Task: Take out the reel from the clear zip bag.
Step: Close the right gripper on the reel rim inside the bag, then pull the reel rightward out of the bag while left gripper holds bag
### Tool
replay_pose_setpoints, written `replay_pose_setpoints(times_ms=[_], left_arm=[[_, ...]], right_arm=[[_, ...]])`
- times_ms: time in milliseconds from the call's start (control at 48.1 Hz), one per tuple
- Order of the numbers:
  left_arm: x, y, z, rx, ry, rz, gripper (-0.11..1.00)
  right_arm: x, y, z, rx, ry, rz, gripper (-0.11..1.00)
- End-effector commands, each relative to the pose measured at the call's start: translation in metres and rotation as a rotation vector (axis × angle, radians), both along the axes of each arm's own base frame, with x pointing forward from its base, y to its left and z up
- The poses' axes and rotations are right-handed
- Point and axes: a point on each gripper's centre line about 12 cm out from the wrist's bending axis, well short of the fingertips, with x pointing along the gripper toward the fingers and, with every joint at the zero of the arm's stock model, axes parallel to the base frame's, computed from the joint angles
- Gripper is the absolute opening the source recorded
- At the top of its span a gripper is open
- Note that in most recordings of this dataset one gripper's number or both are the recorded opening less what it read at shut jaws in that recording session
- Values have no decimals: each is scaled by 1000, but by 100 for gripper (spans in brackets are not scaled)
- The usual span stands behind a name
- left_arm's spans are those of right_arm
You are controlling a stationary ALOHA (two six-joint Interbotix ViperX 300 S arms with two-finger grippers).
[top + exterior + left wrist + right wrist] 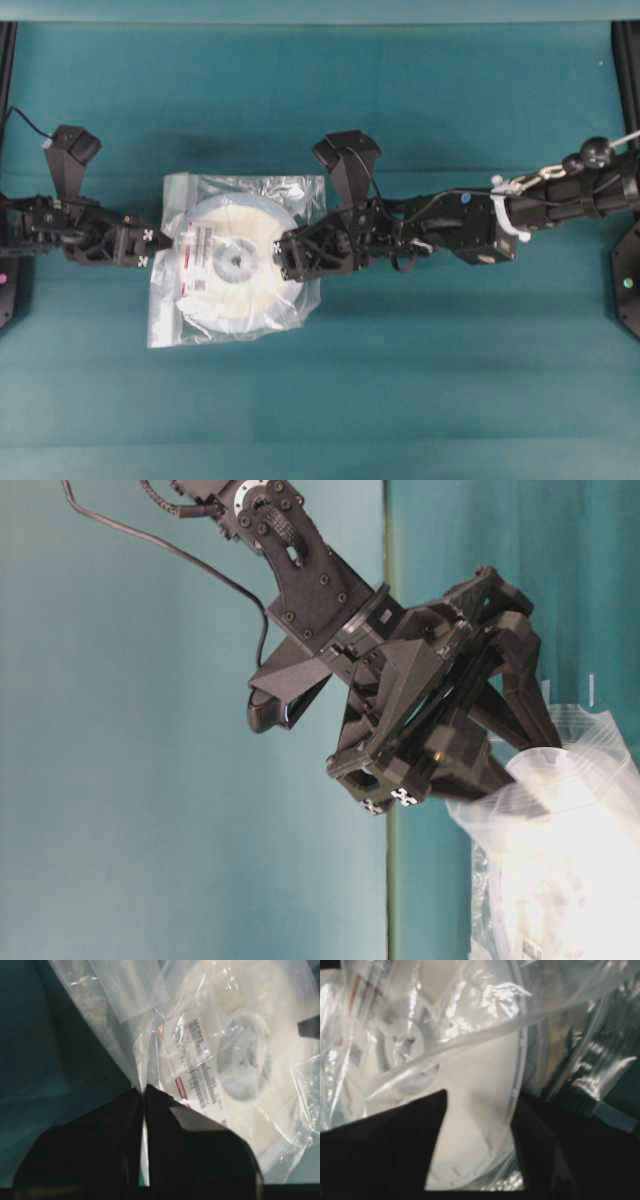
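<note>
Overhead exterior view: a flat teal table surface (420,380) fills the scene, with black frame posts at its left and right edges. Near the middle lies the crinkled transparent square plastic zip bag (237,258), and inside it the flat round white-grey plastic reel (236,262) wound with cream material, its white label with a red mark turned up. The black left gripper (158,244) meets the bag's left edge; the black right gripper (287,256) reaches in over the bag's right side, above the reel's rim.

The left wrist view adds what the overhead cannot: the left jaws are clenched tight on a fold of the bag film, with the label's printed lines and the grey hub (243,1057) visible through the plastic. The right wrist view shows the right jaws parted, one finger on each side of the reel's rim, with loose bag film draped over the reel; whether they press it I cannot tell. The table-level view shows only a gripper descending into the bunched bag top against a teal backdrop.
</note>
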Motion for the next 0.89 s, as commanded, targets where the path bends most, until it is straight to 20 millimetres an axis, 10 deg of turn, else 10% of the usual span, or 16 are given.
replay_pose_setpoints(times_ms=[0,187,873], left_arm=[[6,0,5,6,-19,-7,1],[6,0,5,5,-12,-7,1],[5,0,6,6,-18,-7,1]], right_arm=[[0,-1,5,6,-11,-8,59],[-9,-3,6,6,17,-7,20],[-40,-6,14,-2,25,-14,14]])
